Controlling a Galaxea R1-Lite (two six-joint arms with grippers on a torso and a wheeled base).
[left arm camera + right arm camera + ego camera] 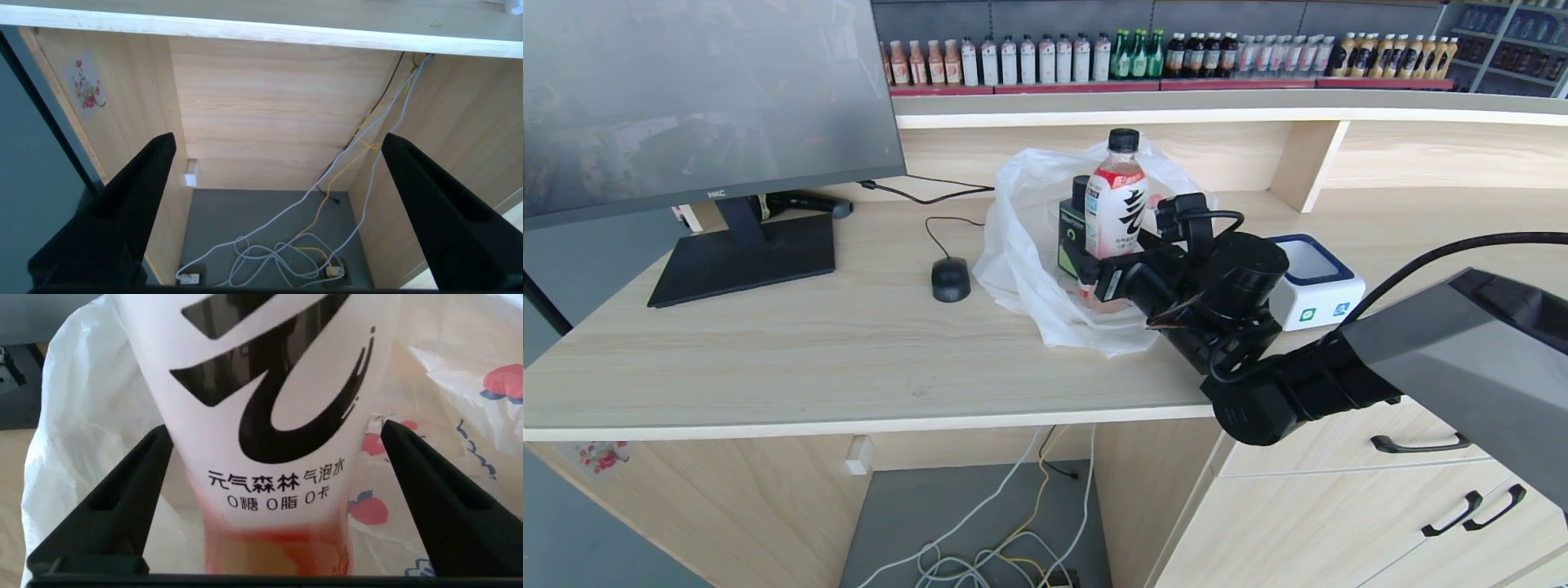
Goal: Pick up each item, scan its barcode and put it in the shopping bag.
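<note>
A tall bottle [1117, 200] with a black cap, white label and pink drink stands upright inside the white plastic shopping bag [1021, 245] on the counter. My right gripper [1098, 273] is at the bottle's lower part. In the right wrist view the bottle [265, 400] sits between the two fingers of this gripper [274, 433], which stand spread wide on either side of it. A dark green box [1072, 233] is in the bag beside the bottle. My left gripper [278, 163] hangs open below the counter edge, with nothing in it.
A white and blue scanner box [1319, 290] sits right of the bag. A mouse [950, 279] lies left of it, and a monitor [703, 90] stands at the far left. Cables [286, 245] lie on the floor under the counter.
</note>
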